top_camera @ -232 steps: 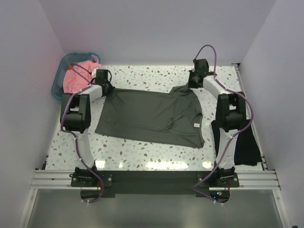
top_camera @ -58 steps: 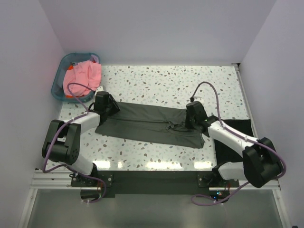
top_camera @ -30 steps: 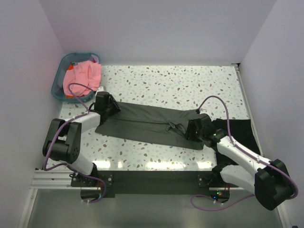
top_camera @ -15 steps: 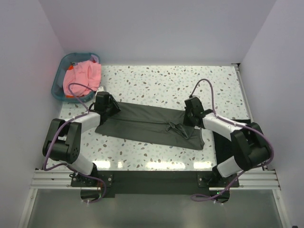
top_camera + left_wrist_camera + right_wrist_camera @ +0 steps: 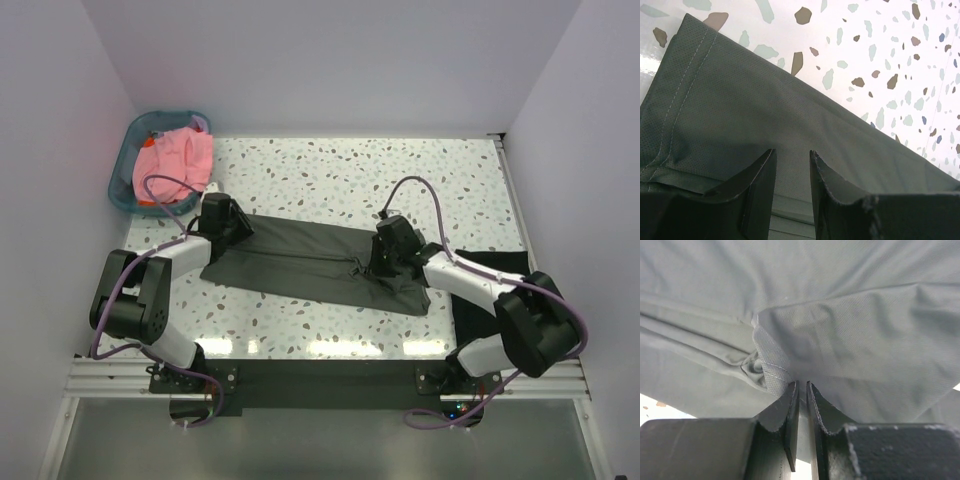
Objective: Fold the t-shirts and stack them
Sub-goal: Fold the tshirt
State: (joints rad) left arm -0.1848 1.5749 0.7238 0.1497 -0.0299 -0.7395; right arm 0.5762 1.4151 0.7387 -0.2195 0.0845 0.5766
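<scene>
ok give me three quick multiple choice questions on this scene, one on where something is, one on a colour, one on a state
1. Where does the teal plastic basket stand?
A. at the far left corner of the speckled white table
B. between the arm bases
C. at the table's right edge

2. What colour is the soft cloth heaped in the basket?
A. black
B. salmon-pink
C. white

3. How do the left gripper's jaws stand?
A. clamped on the basket rim
B. shut tight on nothing
C. open, apart over the dark olive-grey cloth t-shirt

Answers:
1 A: the top view shows it at that corner.
2 B: pink folds fill it.
3 C: the left wrist view shows a clear gap between the fingers, with the shirt beneath.
</scene>
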